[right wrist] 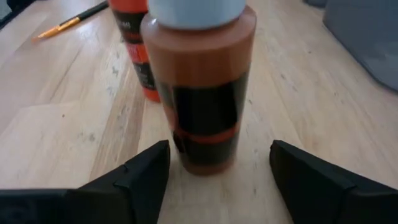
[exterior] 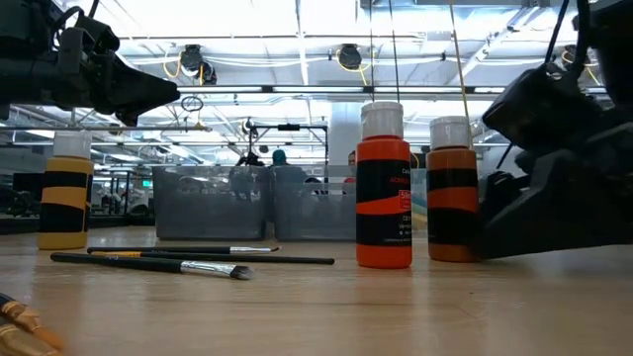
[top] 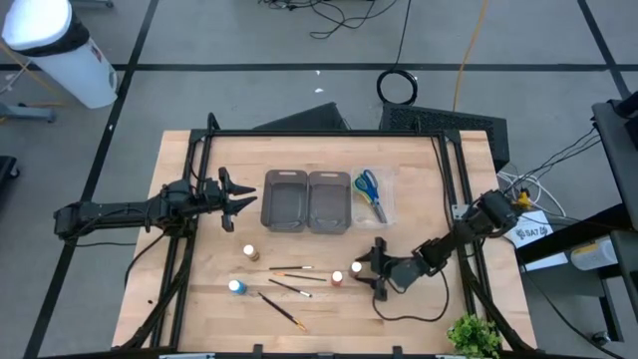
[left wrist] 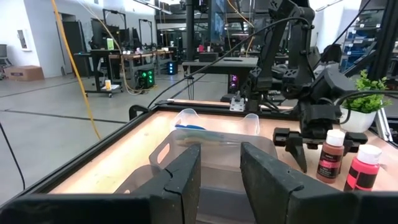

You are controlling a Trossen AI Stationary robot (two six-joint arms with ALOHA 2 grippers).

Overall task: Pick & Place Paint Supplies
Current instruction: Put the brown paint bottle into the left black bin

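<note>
The right tool (right wrist: 214, 171) is spread open around the brown bottle (right wrist: 202, 93), unheld; it should be centred before closing.

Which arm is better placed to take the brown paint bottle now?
The right one. The right gripper is open, with the brown bottle just ahead of its fingers. The left gripper hangs beside the grey trays.

Bright ceiling lights (exterior: 348, 56) glare behind my table (top: 419, 309); the brown bottle (right wrist: 202, 87) blurs close up; shadows stay soft.
</note>
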